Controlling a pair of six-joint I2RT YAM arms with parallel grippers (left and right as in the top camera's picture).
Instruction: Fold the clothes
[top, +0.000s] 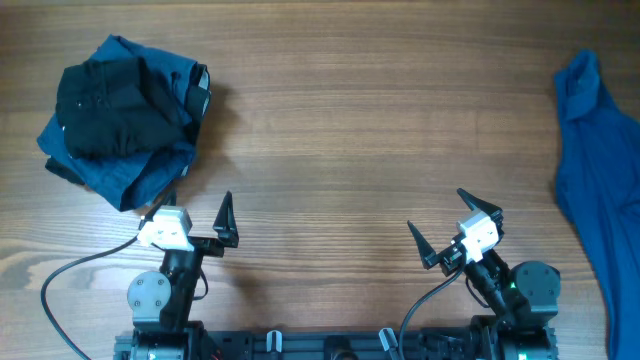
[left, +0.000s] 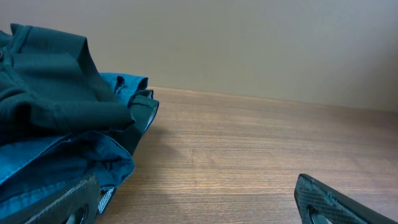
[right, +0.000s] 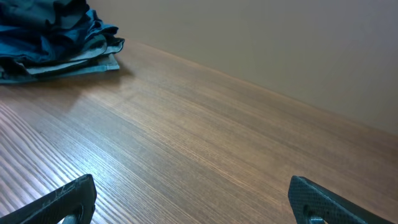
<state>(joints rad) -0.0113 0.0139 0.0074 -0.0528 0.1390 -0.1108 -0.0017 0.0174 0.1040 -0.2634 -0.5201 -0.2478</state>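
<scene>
Overhead: left pincer (top: 197, 205) and right pincer (top: 437, 212) both spread, empty, above counter (top: 330, 120). Advisable: grasp blue shirt (top: 600, 150) at right edge, drag to centre, flatten first.

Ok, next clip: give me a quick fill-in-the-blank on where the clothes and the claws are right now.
1. On the pile of clothes, the topmost garment is ____ in colour.
2. The left claw and the right claw are both ____ and hold nothing.
3. The loose blue garment lies on the side of the ____ claw.

Missing words: black; open; right.
</scene>
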